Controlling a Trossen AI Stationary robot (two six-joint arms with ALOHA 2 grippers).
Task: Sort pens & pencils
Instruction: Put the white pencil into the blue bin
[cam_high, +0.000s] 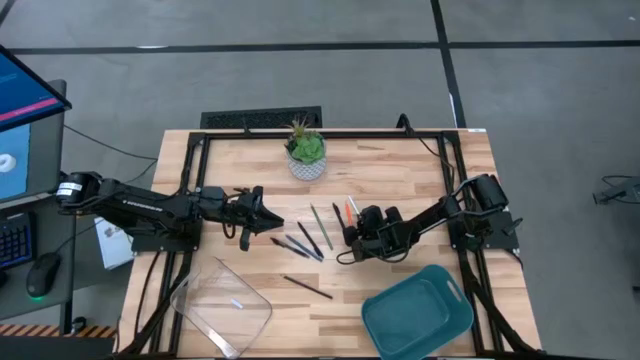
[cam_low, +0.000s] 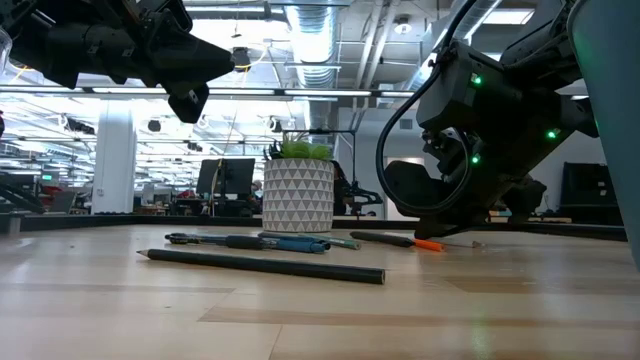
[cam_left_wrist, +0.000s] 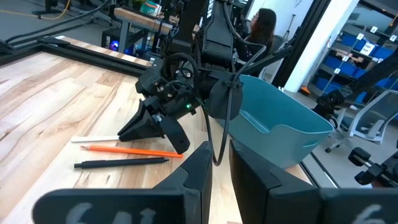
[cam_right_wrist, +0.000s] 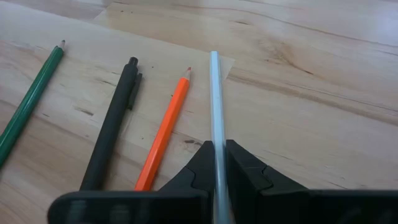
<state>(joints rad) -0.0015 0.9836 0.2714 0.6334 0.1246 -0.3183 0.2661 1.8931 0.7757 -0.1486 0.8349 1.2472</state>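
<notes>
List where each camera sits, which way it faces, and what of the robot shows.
High: overhead, straight down; both arms, left tool, right tool.
Low: table height, level across; arms overhead, potted plant.
Left wrist: faces the right arm and teal bin; own fingers below.
Right wrist: looks down; tool shut on the white stick.
Shared: both wrist views show the orange pencil, black pen.

Right gripper low at table centre-right, fingers clamped on a thin stick. Left gripper raised left of centre, fingers nearly together, empty.
</notes>
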